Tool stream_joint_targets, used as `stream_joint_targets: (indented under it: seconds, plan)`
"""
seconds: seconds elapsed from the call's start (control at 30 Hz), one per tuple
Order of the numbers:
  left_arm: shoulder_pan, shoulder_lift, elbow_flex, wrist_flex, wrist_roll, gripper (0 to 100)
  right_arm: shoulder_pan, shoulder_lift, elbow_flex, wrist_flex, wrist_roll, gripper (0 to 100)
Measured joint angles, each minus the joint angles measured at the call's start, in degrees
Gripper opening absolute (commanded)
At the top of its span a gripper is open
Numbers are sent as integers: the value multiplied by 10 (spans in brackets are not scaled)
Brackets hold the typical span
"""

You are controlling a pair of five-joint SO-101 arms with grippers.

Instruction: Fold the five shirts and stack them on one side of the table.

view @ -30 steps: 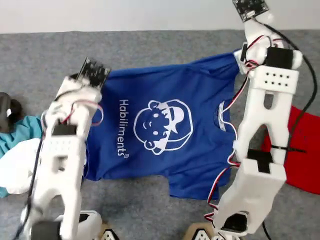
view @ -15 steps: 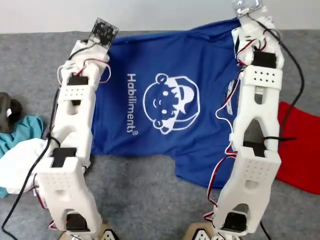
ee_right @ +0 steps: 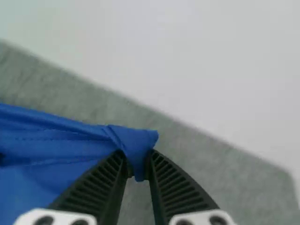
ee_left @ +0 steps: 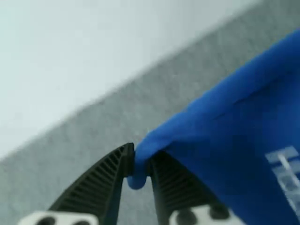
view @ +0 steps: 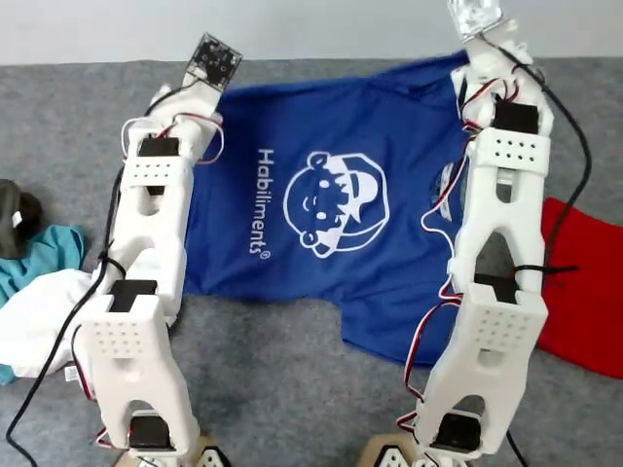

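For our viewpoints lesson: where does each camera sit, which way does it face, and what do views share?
High view: fixed above, looking down on the table and blue shirt; both arms show.
Left wrist view: on that wrist, facing the table's far edge; left gripper pinches the shirt.
Right wrist view: likewise, right gripper pinching.
All share the shirt.

Both arms have stretched toward the far edge of the counter [view: 292,389], the left one going from bent to nearly straight. The left claw [ee_left: 139,158] and right claw [ee_right: 136,159] have dragged the shirt [view: 389,263] by its corners, so it has slid away from the arms' bases and pulled flatter.
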Motion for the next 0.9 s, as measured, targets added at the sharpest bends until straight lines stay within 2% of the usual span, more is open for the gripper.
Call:
stream_joint_targets:
  seconds: [0.23,0.37,0.5,0.7,0.9]
  plan:
    - [3,-28,0,246,-1,6,0,-2,0,207,27,10]
    - [3,-36,0,347,-46,6,1,-19,0,316,44,10]
    - [3,-36,0,423,-111,6,1,-47,0,404,48,11]
    - [2,-37,-1,510,-158,6,1,-85,0,543,80,11]
    - [-11,-37,-1,542,-211,6,4,-147,54,562,86,11]
